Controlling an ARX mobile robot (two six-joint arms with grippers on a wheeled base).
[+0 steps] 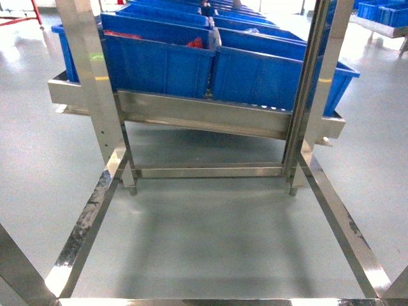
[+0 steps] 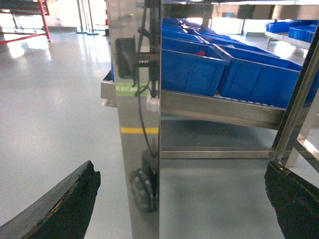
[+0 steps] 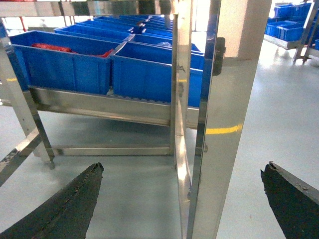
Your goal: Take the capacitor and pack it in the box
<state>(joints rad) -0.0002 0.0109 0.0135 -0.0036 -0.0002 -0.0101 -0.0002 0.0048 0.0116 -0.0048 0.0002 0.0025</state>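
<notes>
Head view: a stainless steel rack fills the frame. Its left upright stands in the near left; its right upright stands at the right. A shelf rail runs between them and carries a row of blue bins that recedes to the far end. Red items lie in the left bin, too small to identify. Below the shelf, low steel rails frame a patch of grey floor. Neither pincer appears in this view.

Left wrist view: the left pincer shows two dark fingertips at the bottom corners, set wide apart with nothing between them. A steel upright stands directly ahead, between the fingertips, with a black cable running down it and a yellow band across it. Blue bins sit on the shelf to the right and beyond.

Right wrist view: the right pincer likewise shows two dark fingertips at the bottom corners, spread wide and gripping nothing. A steel upright with a yellow band rises between them, right of centre. Blue bins sit on the shelf to the left; red items lie in the leftmost one. More blue bins stand at the far right.

The capacitor and the pink box cannot be located in any view; the red contents of the bins are too indistinct to match to either.
</notes>
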